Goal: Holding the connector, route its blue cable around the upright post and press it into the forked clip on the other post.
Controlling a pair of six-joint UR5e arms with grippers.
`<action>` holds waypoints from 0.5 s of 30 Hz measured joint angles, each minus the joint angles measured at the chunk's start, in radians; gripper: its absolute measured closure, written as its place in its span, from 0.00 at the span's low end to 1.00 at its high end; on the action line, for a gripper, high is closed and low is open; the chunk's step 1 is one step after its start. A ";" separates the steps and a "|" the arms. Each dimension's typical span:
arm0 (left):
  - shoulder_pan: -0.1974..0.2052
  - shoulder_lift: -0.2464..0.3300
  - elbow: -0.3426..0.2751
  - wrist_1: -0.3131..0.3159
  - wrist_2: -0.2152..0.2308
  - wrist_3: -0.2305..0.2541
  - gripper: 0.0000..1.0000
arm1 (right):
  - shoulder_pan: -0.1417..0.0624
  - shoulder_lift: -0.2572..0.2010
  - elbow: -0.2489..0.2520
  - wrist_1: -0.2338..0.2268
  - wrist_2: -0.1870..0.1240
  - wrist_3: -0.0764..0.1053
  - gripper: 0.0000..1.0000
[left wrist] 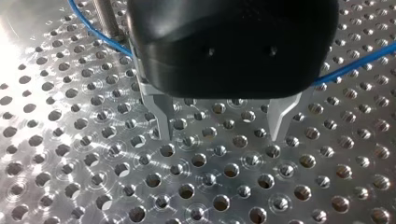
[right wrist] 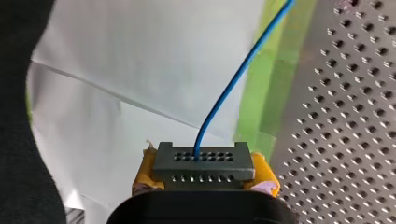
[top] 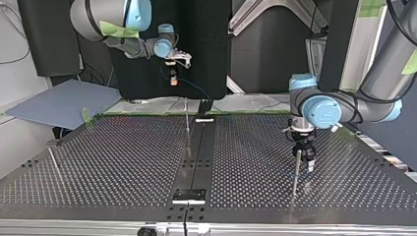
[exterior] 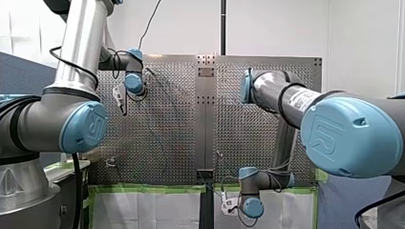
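My right gripper (right wrist: 204,181) has its yellow pads shut on a grey connector (right wrist: 203,161). The blue cable (right wrist: 233,79) leaves the connector's face and runs toward the perforated plate. In the top view this gripper (top: 172,77) hangs beyond the plate's far edge with the cable (top: 194,86) trailing down from it. My left gripper (left wrist: 223,135) stands open just above the plate, nothing between its metal fingers (left wrist: 164,119). Behind it the cable (left wrist: 100,39) bends past an upright post (left wrist: 106,21). The top view shows it (top: 304,160) beside that post (top: 296,172).
The perforated table (top: 123,162) carries another thin post (top: 187,120) near its middle seam and a slim one (top: 53,160) at the top view's left. White paper (right wrist: 116,70) and green tape (right wrist: 261,93) lie off the plate's edge under my right gripper.
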State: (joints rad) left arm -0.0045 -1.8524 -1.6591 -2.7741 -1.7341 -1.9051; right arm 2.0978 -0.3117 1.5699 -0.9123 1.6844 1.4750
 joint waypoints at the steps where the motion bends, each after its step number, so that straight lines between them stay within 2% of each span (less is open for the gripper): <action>1: 0.000 0.000 0.000 0.000 0.000 0.000 0.02 | -0.001 -0.010 0.010 -0.010 0.000 -0.002 1.00; 5: 0.000 0.000 0.000 0.000 0.000 0.000 0.02 | -0.003 -0.042 0.042 -0.042 0.001 -0.002 1.00; 10: 0.002 0.000 0.000 0.000 0.000 0.000 0.02 | -0.010 -0.082 0.082 -0.082 0.002 0.014 1.00; 15: 0.002 0.000 0.000 -0.001 0.000 0.000 0.02 | -0.008 -0.123 0.123 -0.123 0.004 0.003 1.00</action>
State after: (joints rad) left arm -0.0021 -1.8524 -1.6593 -2.7749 -1.7345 -1.9051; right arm 2.0894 -0.4350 1.6930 -1.0355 1.6883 1.4783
